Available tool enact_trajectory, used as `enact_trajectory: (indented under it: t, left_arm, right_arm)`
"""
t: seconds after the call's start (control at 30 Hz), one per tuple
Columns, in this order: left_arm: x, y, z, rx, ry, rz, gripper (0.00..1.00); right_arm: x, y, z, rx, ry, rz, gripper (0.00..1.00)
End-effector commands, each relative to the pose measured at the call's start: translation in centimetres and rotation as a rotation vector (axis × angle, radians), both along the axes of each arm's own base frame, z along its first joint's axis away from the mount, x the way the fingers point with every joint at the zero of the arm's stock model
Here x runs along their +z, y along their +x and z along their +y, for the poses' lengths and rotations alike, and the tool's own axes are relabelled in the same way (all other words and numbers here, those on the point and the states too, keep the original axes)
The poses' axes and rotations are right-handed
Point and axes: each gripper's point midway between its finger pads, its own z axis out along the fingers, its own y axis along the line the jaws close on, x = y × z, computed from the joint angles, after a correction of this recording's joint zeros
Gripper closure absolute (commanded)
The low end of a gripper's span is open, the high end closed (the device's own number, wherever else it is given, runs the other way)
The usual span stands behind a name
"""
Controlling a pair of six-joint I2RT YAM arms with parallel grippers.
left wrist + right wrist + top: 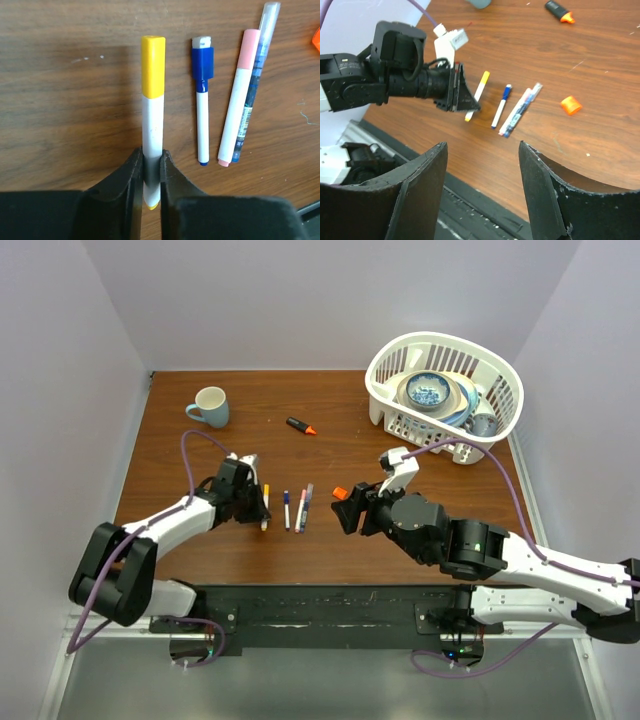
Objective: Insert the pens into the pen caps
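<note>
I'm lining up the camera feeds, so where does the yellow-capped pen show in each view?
Top external: yellow-capped pen, left of centre.
Left wrist: that pen at centre, clamped in the left gripper.
Right wrist: that pen upper middle, slanted.
Shared landmark: the blue-capped pen, just right of it.

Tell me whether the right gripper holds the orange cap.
No, the orange cap lies on the table, apart from the open right gripper.

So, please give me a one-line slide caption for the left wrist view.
Left tool grips a yellow-capped pen; three more pens lie beside it on the wooden table.
</note>
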Motion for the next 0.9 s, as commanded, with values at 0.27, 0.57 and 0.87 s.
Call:
enact_trajectory:
  t: [0.27, 0.57, 0.87]
  left_arm:
    - [1.3, 1.0, -1.0, 0.074, -0.050, -0.033, 0.56]
    - [12.0, 1.6, -1.8, -0.002, -0.188, -0.368, 0.10]
    - [17.5, -1.0, -0.4, -0.140, -0.142, -0.579, 0.00]
  right_arm:
    - [2.3, 3.0, -0.4, -0.110, -0.113, -0.101, 0.36]
    - [0.7, 10.2, 1.8, -0.069, -0.118, -0.046, 0.37]
    - [-4.9, 19.9, 7.8, 0.010, -0.312, 0.036, 0.35]
